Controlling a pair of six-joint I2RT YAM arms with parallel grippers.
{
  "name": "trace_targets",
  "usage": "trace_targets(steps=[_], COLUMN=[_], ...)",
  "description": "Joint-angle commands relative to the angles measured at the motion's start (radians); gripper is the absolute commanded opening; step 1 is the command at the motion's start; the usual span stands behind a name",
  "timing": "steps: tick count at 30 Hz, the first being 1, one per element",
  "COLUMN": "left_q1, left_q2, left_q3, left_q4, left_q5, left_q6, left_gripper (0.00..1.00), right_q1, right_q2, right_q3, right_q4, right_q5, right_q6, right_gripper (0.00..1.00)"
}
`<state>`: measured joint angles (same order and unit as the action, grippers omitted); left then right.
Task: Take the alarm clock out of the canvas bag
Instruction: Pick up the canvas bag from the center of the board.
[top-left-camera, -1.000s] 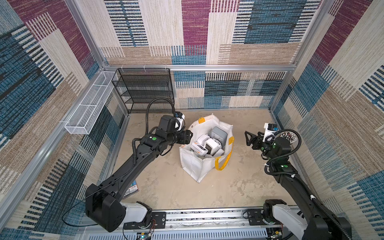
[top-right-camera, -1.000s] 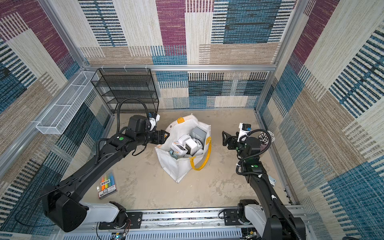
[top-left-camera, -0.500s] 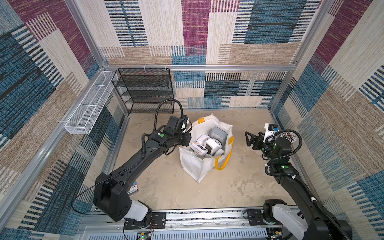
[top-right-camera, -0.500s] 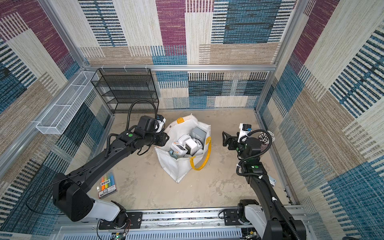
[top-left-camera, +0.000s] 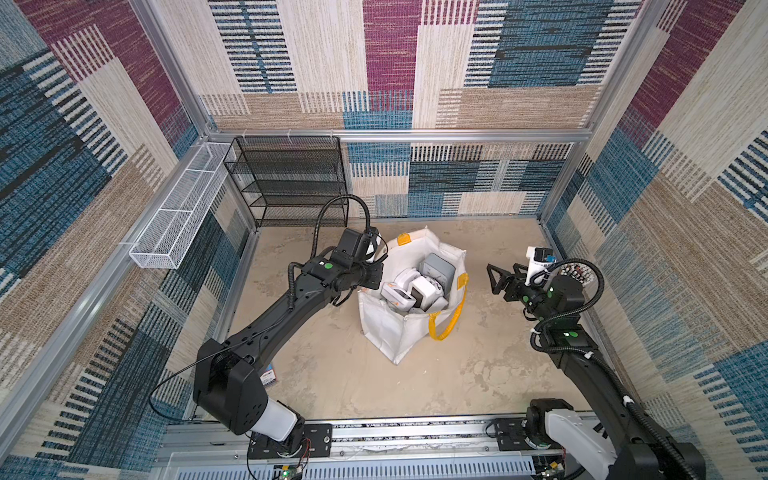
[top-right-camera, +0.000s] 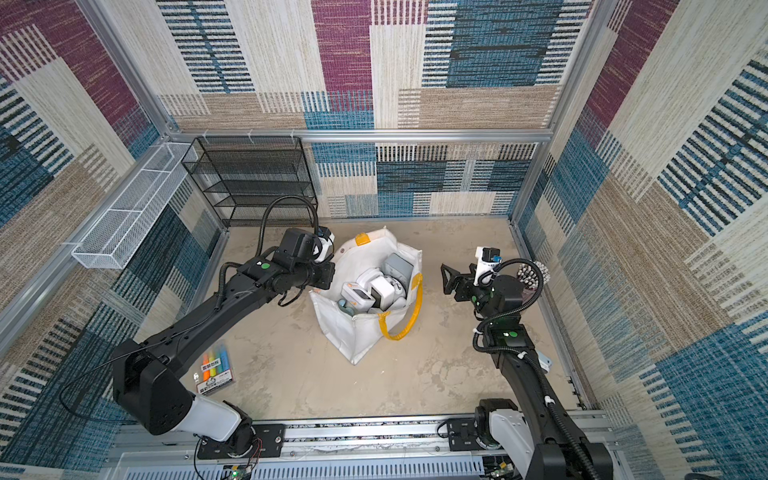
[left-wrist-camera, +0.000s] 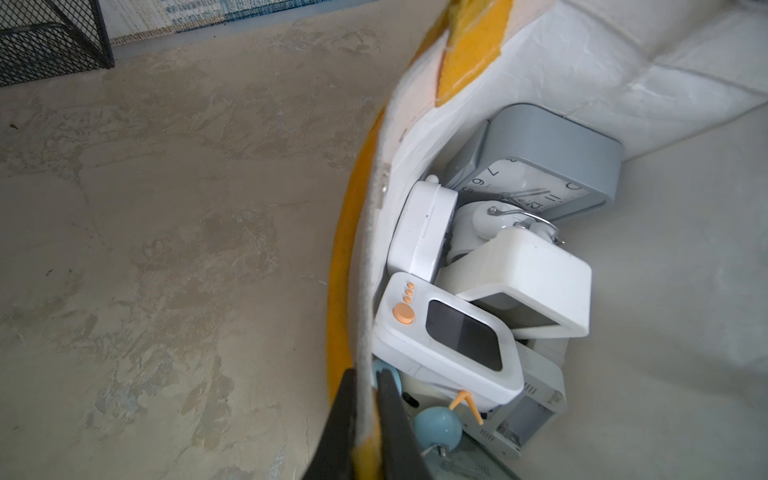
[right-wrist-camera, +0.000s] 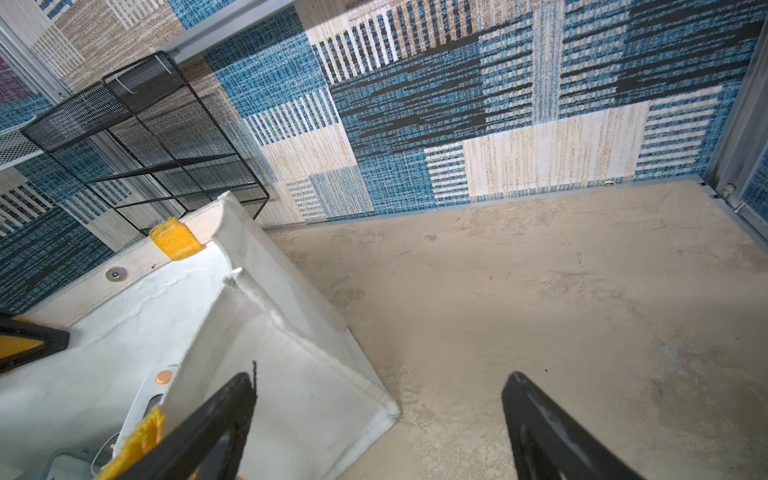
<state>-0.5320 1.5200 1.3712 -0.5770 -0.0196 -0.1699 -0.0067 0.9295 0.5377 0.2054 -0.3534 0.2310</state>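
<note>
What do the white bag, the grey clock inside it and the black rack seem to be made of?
The canvas bag: matte white woven fabric; it creases and shows stitched seams. The grey clock: probably moulded plastic, smooth with rounded corners. The black rack: likely painted metal mesh; the wall shows through it.

The canvas bag (top-left-camera: 390, 332) is white cloth, matt and a bit rough; its yellow strap (left-wrist-camera: 340, 266) is thick woven cloth; a small round snap (right-wrist-camera: 115, 273) on the rim is shiny metal; the grey clock (left-wrist-camera: 552, 141) and the white clock (left-wrist-camera: 449, 345) inside are smooth plastic, and the white one has a dark glossy screen; the floor (top-left-camera: 332, 374) is matt and rough like stone; the black shelf (top-left-camera: 291, 183) and the white basket (top-left-camera: 174, 224) are metal mesh; the walls (top-left-camera: 390, 54) look like woven carpet.
</note>
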Motion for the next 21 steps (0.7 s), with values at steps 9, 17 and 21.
trace_targets(steps=[9,17,21], left_q1=[0.033,0.084,0.108], left_q2=[0.074,0.125,0.129], left_q3=[0.14,0.199,0.203], left_q4=[0.06,0.092,0.128], left_q5=[-0.152,-0.172,-0.189], left_q6=[0.066,0.063,0.047], left_gripper=[0.0,0.0,0.0], right_q1=[0.001,0.001,0.001], right_q2=[-0.005,0.006,0.018], right_q3=[0.071,0.08,0.074], right_q4=[-0.061,-0.089,-0.093], right_q5=[-0.06,-0.087,-0.104], right_q6=[0.077,0.103,0.103], right_gripper=[0.94,0.93,0.93])
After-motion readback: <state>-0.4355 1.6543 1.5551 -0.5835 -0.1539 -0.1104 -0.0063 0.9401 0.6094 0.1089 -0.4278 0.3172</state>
